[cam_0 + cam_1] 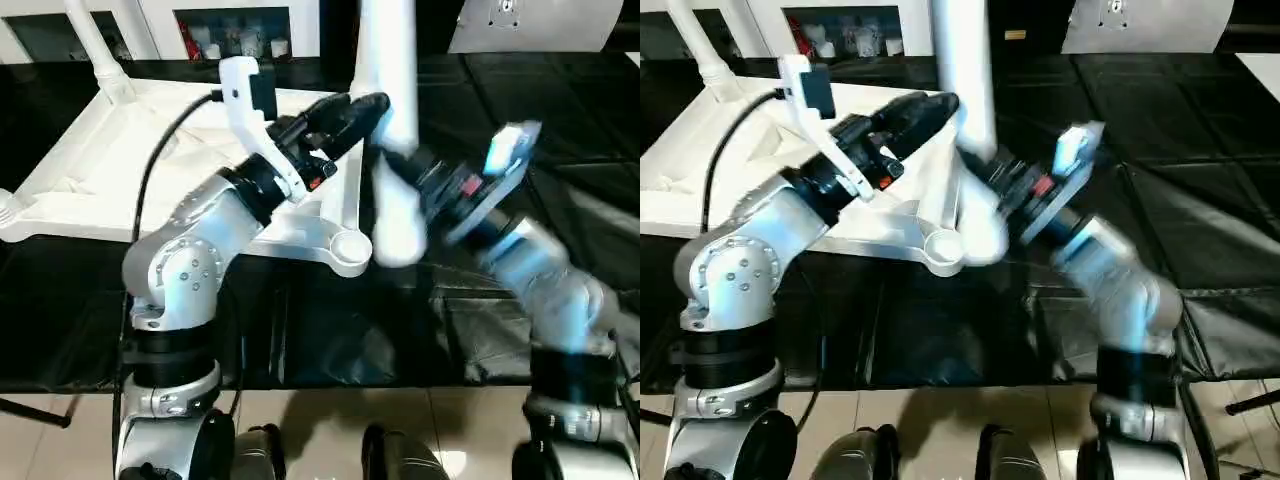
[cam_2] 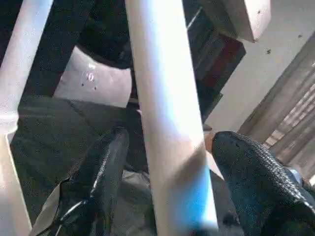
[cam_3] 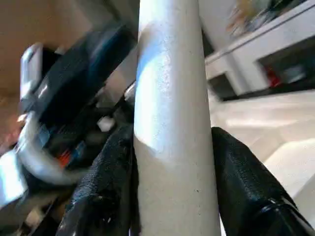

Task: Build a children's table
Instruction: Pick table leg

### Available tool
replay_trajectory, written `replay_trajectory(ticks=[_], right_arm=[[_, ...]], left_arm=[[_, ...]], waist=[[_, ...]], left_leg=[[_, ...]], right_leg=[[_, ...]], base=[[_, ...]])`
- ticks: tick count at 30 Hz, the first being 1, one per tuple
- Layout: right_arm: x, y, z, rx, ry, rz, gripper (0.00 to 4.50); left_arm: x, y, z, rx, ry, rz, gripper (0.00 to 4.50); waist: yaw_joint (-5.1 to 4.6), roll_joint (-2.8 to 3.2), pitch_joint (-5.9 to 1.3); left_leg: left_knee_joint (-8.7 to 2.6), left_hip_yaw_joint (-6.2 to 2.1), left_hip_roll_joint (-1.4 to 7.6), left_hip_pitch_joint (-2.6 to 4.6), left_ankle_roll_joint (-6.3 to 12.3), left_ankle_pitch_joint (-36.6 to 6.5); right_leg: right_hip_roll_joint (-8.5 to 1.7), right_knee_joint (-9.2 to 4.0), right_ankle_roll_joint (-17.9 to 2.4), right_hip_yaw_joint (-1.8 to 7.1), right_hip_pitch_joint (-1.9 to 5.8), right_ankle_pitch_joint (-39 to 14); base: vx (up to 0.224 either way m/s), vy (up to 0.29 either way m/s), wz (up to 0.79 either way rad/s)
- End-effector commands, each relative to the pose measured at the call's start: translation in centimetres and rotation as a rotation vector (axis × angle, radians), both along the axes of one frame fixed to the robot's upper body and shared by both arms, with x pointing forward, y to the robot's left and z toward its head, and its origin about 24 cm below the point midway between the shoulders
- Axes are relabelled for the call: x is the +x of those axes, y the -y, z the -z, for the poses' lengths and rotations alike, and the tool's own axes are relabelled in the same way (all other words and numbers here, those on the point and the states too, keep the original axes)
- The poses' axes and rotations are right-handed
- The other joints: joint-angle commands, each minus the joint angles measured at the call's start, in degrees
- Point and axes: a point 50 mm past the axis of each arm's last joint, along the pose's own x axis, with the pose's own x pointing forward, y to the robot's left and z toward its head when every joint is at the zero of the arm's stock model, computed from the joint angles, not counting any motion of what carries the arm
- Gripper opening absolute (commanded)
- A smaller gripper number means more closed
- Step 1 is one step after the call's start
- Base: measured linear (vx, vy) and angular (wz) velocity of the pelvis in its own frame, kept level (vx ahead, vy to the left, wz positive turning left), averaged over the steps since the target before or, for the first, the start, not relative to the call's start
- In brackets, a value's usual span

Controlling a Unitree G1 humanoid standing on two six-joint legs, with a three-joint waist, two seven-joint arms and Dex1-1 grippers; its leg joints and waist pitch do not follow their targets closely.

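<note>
The white table top (image 1: 120,160) lies upside down on a black surface, ribs facing up. One white leg (image 1: 95,45) stands in its far left corner. A second leg (image 1: 390,60) is held upright, its thick lower end (image 1: 400,240) just right of the round near-right corner socket (image 1: 350,250). My right gripper (image 1: 397,162) is shut on this leg, both fingers (image 3: 113,162) pressed against it. My left gripper (image 1: 372,105) reaches in higher up, open around the same leg, its fingers (image 2: 103,162) standing off the tube.
A white cabinet with glass doors (image 1: 235,35) stands behind the black work surface (image 1: 350,330). The surface's near edge runs just in front of my body, with tiled floor (image 1: 320,420) below.
</note>
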Motion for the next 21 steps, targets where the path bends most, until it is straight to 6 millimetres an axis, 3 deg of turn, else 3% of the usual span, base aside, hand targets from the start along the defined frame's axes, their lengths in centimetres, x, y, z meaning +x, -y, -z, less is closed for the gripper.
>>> replay_trajectory(ticks=[1, 5, 18, 21], right_arm=[[-0.6, -0.7, -0.5, -0.032, 0.071, -0.041, 1.84], [-0.7, -0.9, 0.2, -0.078, 0.08, -0.039, 1.84], [-0.7, -0.7, 1.0, -0.13, 0.116, -0.039, 1.84], [-0.7, -0.7, 1.0, -0.132, 0.124, -0.04, 1.84]], left_arm=[[0.0, 0.1, 0.1, -0.011, -0.012, 0.016, 3.2], [-0.7, 0.4, 0.1, 0.003, 0.041, 0.084, 2.82], [-2.4, 0.1, 0.6, 0.161, 0.259, 0.233, 2.83], [-2.3, -0.2, 0.6, 0.185, 0.295, 0.234, 2.46]], waist=[[0.19, -1.63, -6.25], [0.26, -1.46, -6.32], [0.15, -1.24, -6.37], [0.11, -1.23, -6.29]], left_leg=[[-3.07, -0.99, 2.3, 0.69, 6.28, -4.6], [-3.1, -1.07, 2.53, 0.75, 6.3, -4.5], [-3.14, -1.03, 2.76, 0.93, 6.36, -4.7], [-3.2, -1.01, 2.86, 1.02, 6.04, -5.1]], right_leg=[[-4.36, -5.12, -6.3, 2.67, 4.22, -20.0], [-4.58, -4.98, -7.5, 2.69, 4.21, -19.1], [-4.68, -4.48, -8.9, 2.96, 4.35, -16.7], [-4.71, -4.51, -8.9, 3.02, 4.25, -17.0]], base=[[0.0, 0.0, 0.0], [0.0, 0.0, 0.0], [0.0, 0.0, 0.0], [0.0, 0.0, 0.0]])
